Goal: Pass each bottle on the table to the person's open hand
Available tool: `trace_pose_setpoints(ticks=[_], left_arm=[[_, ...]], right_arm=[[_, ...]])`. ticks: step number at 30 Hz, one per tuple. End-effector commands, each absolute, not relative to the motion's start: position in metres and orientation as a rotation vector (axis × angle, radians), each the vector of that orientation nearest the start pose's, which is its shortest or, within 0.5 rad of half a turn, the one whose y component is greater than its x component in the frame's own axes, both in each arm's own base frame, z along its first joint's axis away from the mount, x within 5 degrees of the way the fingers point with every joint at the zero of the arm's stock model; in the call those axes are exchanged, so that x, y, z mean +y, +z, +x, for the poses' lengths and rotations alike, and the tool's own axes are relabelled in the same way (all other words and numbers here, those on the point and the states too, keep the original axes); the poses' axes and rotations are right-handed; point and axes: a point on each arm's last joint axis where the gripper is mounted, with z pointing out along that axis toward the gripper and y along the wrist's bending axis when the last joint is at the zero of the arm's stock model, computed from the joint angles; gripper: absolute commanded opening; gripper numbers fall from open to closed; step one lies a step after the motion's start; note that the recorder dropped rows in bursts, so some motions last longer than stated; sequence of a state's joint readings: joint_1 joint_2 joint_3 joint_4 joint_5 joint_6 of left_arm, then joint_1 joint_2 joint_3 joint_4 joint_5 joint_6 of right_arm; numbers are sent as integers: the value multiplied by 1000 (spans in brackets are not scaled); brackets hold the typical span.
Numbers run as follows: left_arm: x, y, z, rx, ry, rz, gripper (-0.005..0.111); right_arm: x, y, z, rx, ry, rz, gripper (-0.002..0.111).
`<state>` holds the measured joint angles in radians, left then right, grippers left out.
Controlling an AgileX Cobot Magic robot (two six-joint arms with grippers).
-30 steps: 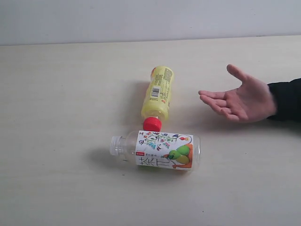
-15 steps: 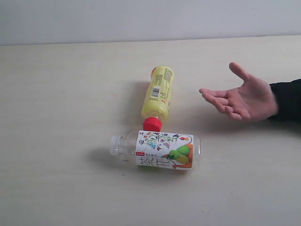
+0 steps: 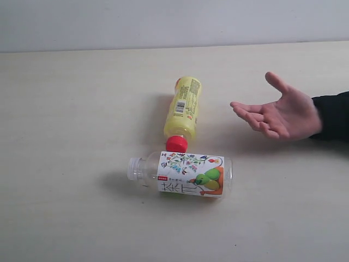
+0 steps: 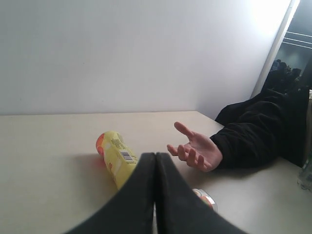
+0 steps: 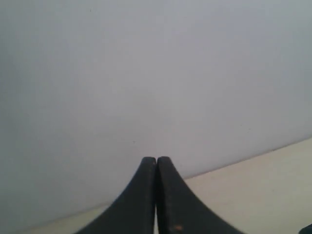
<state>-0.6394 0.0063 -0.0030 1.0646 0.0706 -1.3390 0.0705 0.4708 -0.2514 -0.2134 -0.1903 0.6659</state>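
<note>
Yellow bottle (image 3: 183, 106): on its side mid-table, barcode label up, red cap (image 3: 176, 143) toward the camera.
Pear-label bottle (image 3: 185, 173): clear, on its side, lying crosswise right at the yellow one's cap, bare neck at exterior-view left.
Open hand (image 3: 281, 115): palm up, well apart from both bottles.
Table (image 3: 65, 109): pale beige wood-grain, wide, flat.

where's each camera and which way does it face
Exterior: above the table, looking down at the yellow bottle, pear-label bottle and person's open hand; no robot part.
Left wrist: low over the table, looking past the shut left gripper.
Right wrist: faces the wall; shut right gripper in front.
Shared: exterior and left wrist both show the yellow bottle and hand.
</note>
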Motion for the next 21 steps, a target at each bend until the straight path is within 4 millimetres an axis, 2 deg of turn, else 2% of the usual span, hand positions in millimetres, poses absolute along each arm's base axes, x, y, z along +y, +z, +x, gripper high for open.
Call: trace_pose_setpoints(ticks=[1,6,10,14,18,21], left_arm=[[-29,210,48,1539,-690,231,0],[-29,210,48,1539,-690,231,0],[-29,210,48,1539,-690,231,0],[-29,210,48,1539,-690,231,0],[-29,210,48,1539,-690,231,0],[-29,210,48,1539,-690,231,0]], right_arm=[[13,298,133,1633,220,52,0],[12,310,155,1815,43,-21,0],[19,310,176,2010,-104,-172,0],[37,302,190,2252,-186,-425,0],[63,291,195,2468,-100,-748,0],[84,283,191,2537,41,-1007,0]])
